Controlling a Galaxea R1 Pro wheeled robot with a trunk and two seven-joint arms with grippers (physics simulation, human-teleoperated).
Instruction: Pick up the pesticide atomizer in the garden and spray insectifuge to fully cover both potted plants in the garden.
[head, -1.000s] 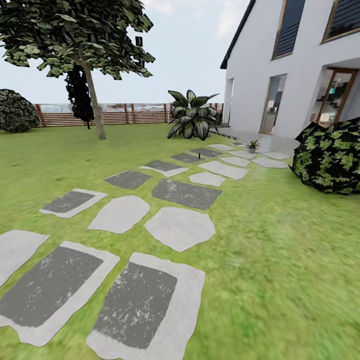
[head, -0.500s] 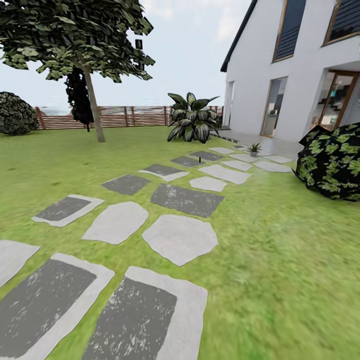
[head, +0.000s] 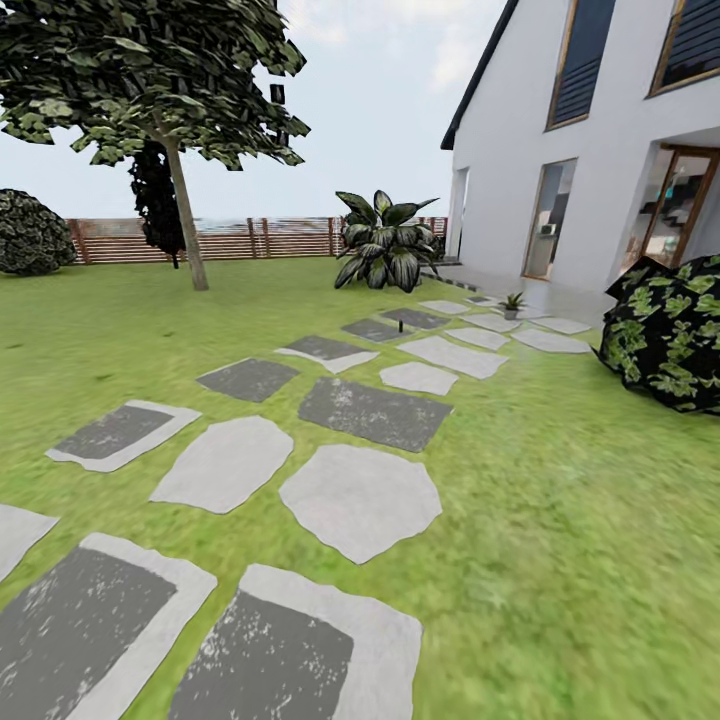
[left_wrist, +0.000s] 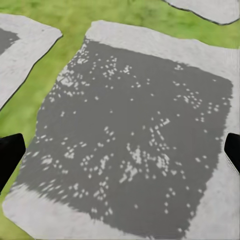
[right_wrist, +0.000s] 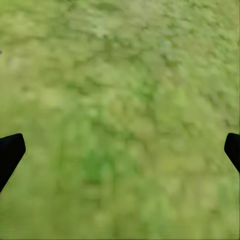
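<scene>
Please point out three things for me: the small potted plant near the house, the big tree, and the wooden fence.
small potted plant (head: 512, 304): head view, on its green leaves.
tree (head: 186, 215): head view, on the trunk.
wooden fence (head: 285, 238): head view, on the brown slats.

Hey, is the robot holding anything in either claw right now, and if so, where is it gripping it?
Nothing is held. The left claw is open over a grey stepping stone, and the right claw is open over bare lawn.
</scene>
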